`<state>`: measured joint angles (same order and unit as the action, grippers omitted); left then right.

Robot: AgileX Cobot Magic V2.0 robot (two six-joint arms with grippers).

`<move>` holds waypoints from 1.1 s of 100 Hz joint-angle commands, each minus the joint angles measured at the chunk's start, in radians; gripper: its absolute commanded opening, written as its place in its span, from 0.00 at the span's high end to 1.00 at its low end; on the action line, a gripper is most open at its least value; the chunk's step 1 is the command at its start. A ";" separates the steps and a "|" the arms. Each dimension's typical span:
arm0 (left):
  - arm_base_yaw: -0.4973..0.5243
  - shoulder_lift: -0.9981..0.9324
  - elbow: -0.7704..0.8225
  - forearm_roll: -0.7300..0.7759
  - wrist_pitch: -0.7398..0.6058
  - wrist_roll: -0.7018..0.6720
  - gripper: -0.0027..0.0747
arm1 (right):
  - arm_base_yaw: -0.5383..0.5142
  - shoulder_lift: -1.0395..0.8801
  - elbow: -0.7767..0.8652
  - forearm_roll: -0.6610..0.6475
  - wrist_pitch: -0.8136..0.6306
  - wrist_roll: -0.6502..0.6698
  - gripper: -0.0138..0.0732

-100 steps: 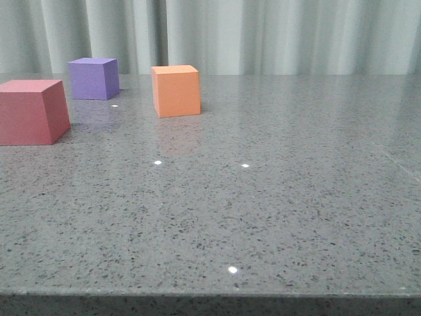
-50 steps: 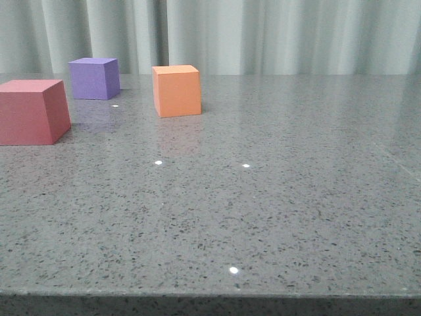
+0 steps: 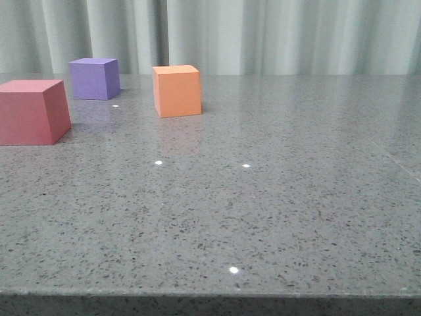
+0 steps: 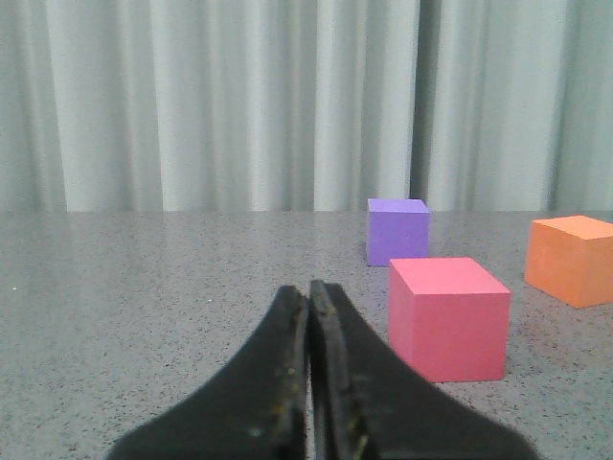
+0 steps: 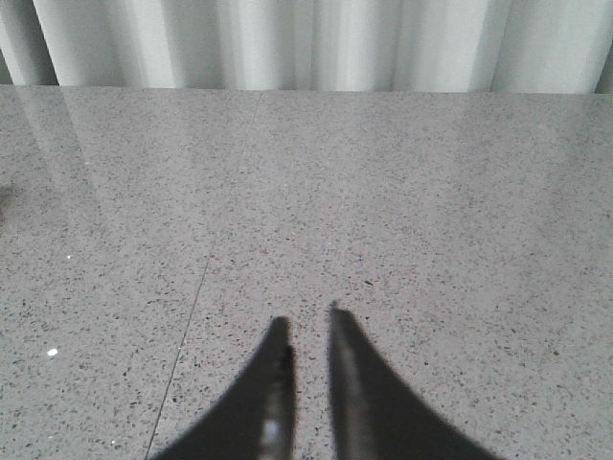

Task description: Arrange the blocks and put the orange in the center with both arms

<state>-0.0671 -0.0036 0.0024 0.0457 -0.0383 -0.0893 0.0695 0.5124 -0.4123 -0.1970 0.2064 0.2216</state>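
A speckled grey stone table (image 3: 276,197) carries three matte foam cubes near its far left corner. The red-pink cube (image 3: 31,111) sits at the left edge, the purple cube (image 3: 95,78) behind it, the orange cube (image 3: 176,90) just to their right, all apart. The left gripper (image 4: 309,287) has its fingers pressed together, empty. The right gripper (image 5: 306,324) shows a narrow gap, holding nothing.

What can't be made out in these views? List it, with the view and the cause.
- Red-pink cube, front view: its left side is cut off by the picture's edge.
- Orange cube, left wrist view: its right side is cut off by the edge.
- Both arms: absent from the front view; only the fingertips of the left gripper and right gripper show in the wrist views.
- All three cubes: outside the right wrist view, but for a sliver of one at its left edge.
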 commanded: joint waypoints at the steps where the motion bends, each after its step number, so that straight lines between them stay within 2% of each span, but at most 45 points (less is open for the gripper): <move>1: 0.002 -0.037 0.042 -0.007 -0.082 -0.003 0.99 | -0.006 0.011 -0.026 -0.016 -0.084 -0.007 0.92; 89: 0.002 -0.037 0.042 -0.007 -0.080 -0.003 0.99 | -0.006 0.011 -0.026 -0.016 -0.084 -0.007 0.92; 110: 0.002 -0.011 -0.057 -0.058 -0.042 -0.003 0.99 | -0.006 0.011 -0.026 -0.016 -0.085 -0.007 0.92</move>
<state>-0.0671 -0.0036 -0.0026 0.0184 -0.0337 -0.0893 0.0695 0.5124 -0.4123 -0.1977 0.2058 0.2216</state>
